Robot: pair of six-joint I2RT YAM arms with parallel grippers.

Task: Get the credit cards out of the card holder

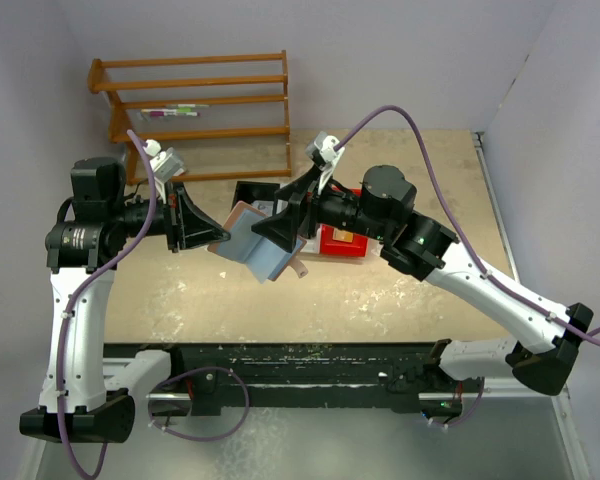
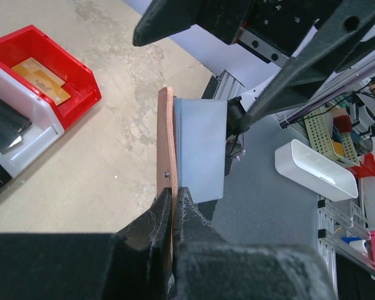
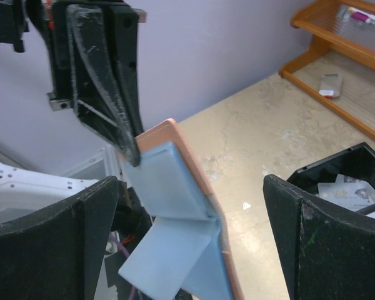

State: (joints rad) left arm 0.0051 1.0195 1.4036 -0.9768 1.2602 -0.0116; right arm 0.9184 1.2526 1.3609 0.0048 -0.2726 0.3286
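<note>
- Though pale cards lie in the black bin, their print is too blurred to read, and so are the labels on the small items on the wooden rack.
- The left arm rises from its base at the near left corner, and its forearm turns rightward, level above the table.
- The left end effector is pressed together on the pinkish-brown cover edge of the card holder, just beside a small rivet.
- The right arm stretches from the near right corner across to the middle, with its wrist pointing left toward the other arm.
- The right end effector has its fingers spread wide apart, one on each side of the card holder. Whether either finger touches it cannot be told.
- The card holder hangs in the air above the table, between the two end effectors and near the bins.
- It is folded open, with a pinkish-brown leather-like outside and a light blue lining. In the right wrist view its blue flaps fan out at different angles from the fold.
- A golden-yellow card lies flat inside the red bin, well apart from the card holder. The red bin touches a white bin.
</note>
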